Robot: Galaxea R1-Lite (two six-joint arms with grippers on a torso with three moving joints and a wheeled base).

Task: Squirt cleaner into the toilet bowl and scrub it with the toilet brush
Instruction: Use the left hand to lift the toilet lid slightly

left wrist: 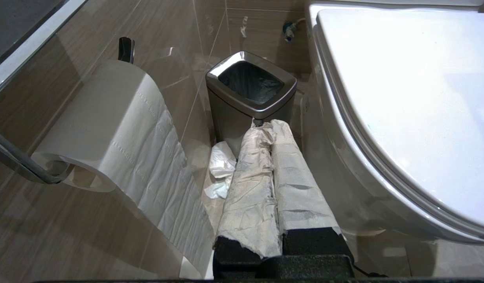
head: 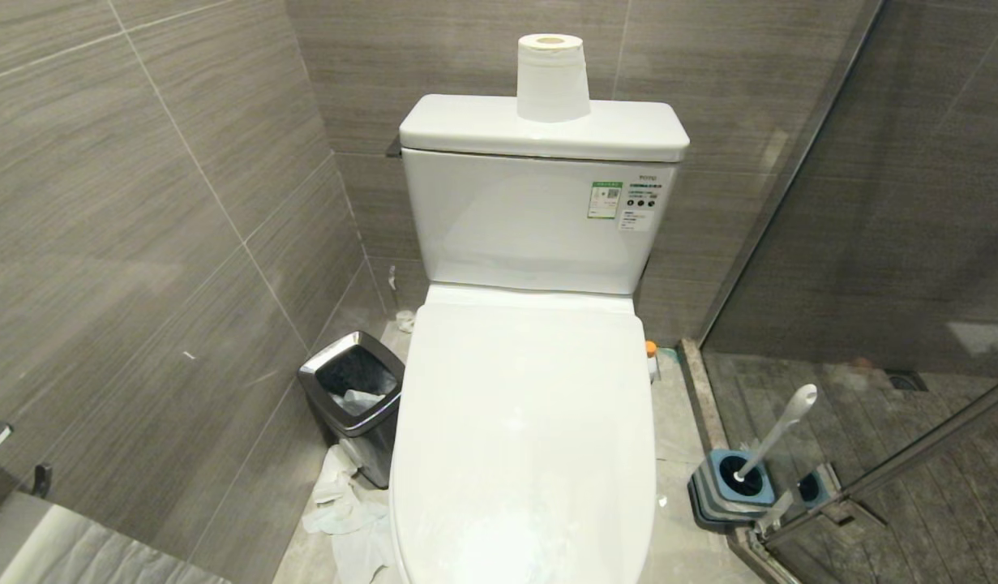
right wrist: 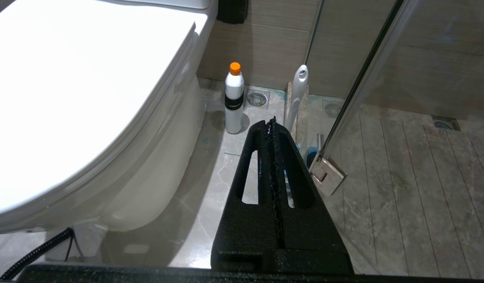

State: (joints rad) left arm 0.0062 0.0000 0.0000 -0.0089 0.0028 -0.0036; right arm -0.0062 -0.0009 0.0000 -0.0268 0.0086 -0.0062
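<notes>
Centre of the stall: toilet bowl [head: 523, 422], lid down — heavy, rigid ceramic; lift lid at its front edge. To its right on the floor, toilet brush [head: 778, 434] in its holder: light, stiff handle, grip mid-shaft. Cleaner [right wrist: 234, 98] beside the bowl — light, slick; take the waist. Left hand [left wrist: 271, 129] and right hand [right wrist: 270, 125] both closed, empty.

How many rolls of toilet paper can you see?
2. One roll stands upright on the tank lid. The other roll hangs on the wall holder beside the bin, its sheet trailing down. More may be hidden.
</notes>
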